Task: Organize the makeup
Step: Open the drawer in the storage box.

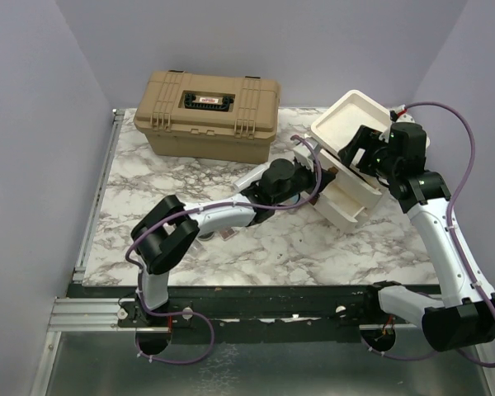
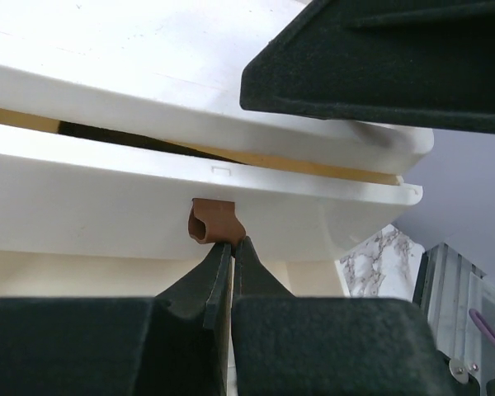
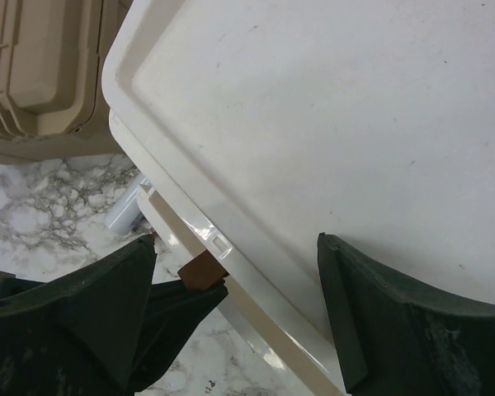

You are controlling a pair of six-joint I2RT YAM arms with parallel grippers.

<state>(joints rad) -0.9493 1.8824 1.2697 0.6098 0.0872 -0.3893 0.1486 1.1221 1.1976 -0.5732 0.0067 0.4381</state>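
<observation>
Left gripper (image 2: 231,244) is right up against the white drawer box (image 1: 356,115), its jaws pressed fully together with the brown tab (image 2: 216,221) at the very tips. It looks like a pinch on that little pull, the obvious handle for drawing the drawer (image 2: 107,206) out. The box sits skewed on the marble table (image 1: 272,247), well right of the tan case (image 1: 206,111), and that explains the right gripper (image 3: 235,247): jaws spread wide, holding nothing, poised over the box's top corner with one finger past the edge and one above the lid, seemingly ready to brace it so a tug moves the drawer and not the whole box. As for the makeup, only one piece shows clearly: a pale tube (image 3: 124,208) lying on the marble just beside the box, below its corner, untouched. A few other small items show beside the left arm from above. A dark item already lies in the upper drawer; opening the drawer looks like the step in hand.
</observation>
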